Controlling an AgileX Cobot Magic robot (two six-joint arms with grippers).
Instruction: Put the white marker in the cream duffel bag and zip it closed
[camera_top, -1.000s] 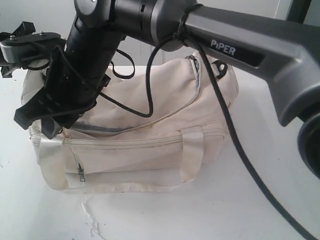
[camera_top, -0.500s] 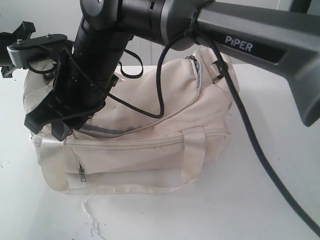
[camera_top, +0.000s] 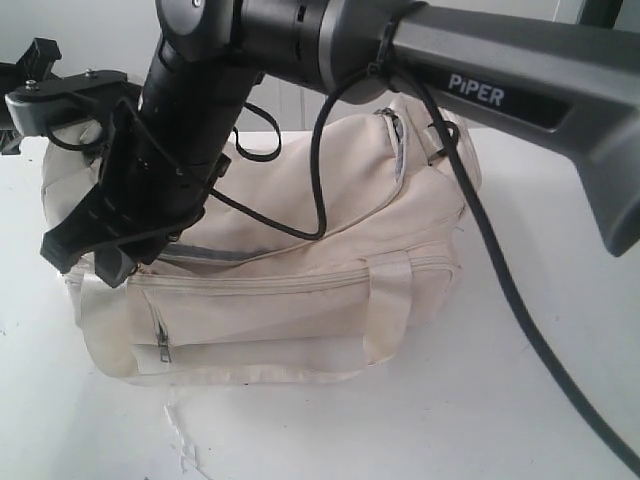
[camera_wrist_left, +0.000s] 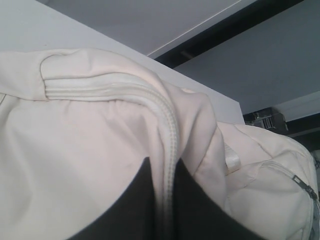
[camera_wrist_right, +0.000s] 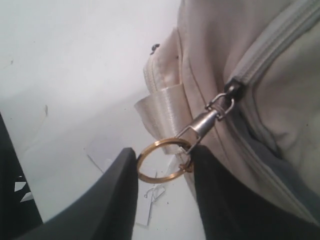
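The cream duffel bag (camera_top: 300, 300) lies on the white table, and its top zip (camera_top: 240, 255) runs toward its left end. My right arm reaches across to that end. The right gripper (camera_wrist_right: 165, 155) is shut on the brass ring (camera_wrist_right: 159, 179) of the metal zip pull (camera_wrist_right: 205, 120), one finger on each side; in the exterior view this gripper (camera_top: 95, 255) hangs at the bag's left end. My left gripper (camera_wrist_left: 164, 167) is shut on a raised cream seam of the bag (camera_wrist_left: 100, 150). The white marker is out of view.
The right arm's black cable (camera_top: 500, 280) hangs across the bag's right half. Scraps of pale tape or paper (camera_top: 180, 430) lie on the white table (camera_top: 520, 420) in front of the bag. A front zip pocket (camera_top: 250, 285) faces the camera.
The right arm shifted a little right a second ago, then its gripper edged back left at the bag's end. The bag's top looks slightly more drawn up.
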